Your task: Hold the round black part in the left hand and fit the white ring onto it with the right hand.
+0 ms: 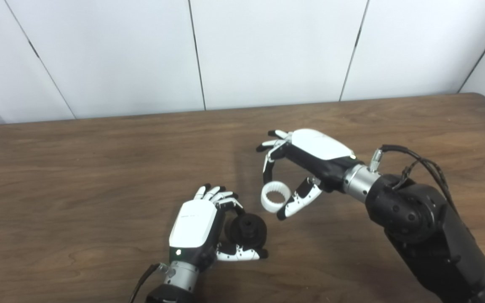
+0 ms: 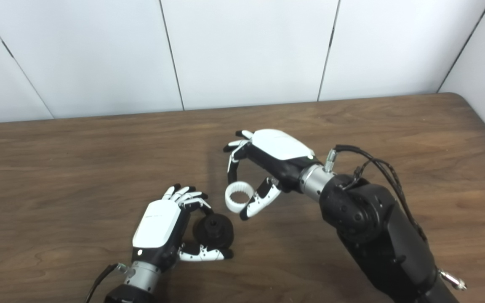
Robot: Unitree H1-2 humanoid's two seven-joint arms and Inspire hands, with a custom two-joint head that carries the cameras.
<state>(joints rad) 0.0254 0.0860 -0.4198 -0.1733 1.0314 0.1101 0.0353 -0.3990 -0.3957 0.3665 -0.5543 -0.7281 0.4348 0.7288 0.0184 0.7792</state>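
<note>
The left robot hand (image 1: 200, 227) grips the round black part (image 1: 249, 230) between curled fingers and thumb low over a dark, wood-grain worktop (image 1: 99, 176). Just beside it, up and to the right, the right robot hand (image 1: 305, 162) pinches the white ring (image 1: 275, 196) between a fingertip and the thumb, the ring apart from the black part. Plain white wall panels (image 1: 267, 50) with thin dark seams stand behind the worktop's rounded far edge.
</note>
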